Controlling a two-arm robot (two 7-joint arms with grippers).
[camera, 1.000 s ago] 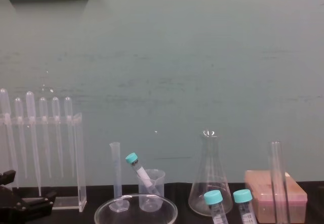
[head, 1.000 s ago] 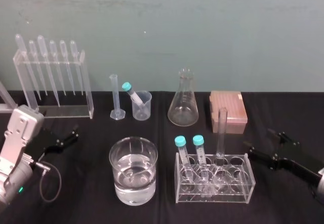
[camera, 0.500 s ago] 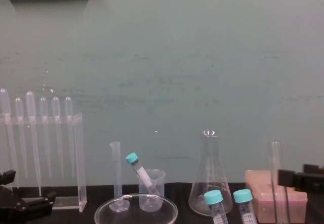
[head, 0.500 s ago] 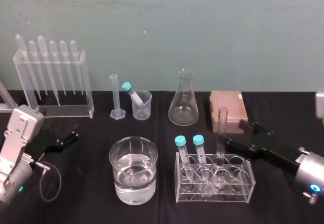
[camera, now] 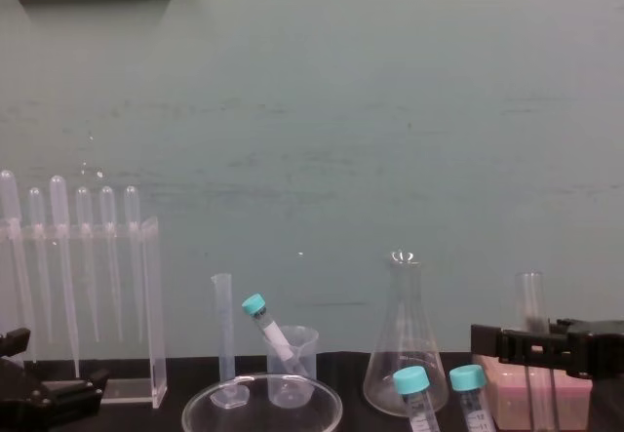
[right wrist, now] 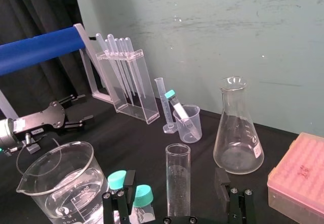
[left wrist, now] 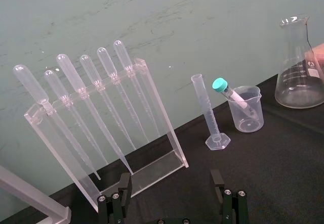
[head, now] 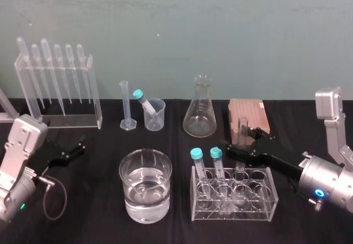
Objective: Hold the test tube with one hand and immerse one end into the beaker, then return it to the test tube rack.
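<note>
Found the tube (head: 241, 129) standing upright in the rack (head: 259, 201), near the front edge of the worktop (head: 94, 200) and right of centre, beside two teal-capped tubes (head: 196, 155). Could not trace its lower end through the clear walls of the rack.

Saw the right claw (head: 246, 144) stretched in from the right edge, fingers spread wide, one on each side of the tube's upper part. From the right wrist, made out the tube's open mouth between the two fingers (right wrist: 119, 199), with a gap on either side and its foot cut off at the frame edge. In the chest view, noted the claw's dark bar crossing in front of the tube and hiding the part of the glass behind it.

Spotted the beaker (head: 128, 180), part full of clear liquid, left of the rack and apart from it, also near the front edge. In the chest view, saw it cut off below the rim.

Noted a pink box (head: 249, 114) behind the rack, partly hidden by tube and claw.

Found the left claw (head: 70, 149) parked near the left edge, fingers apart, gripping nothing.
</note>
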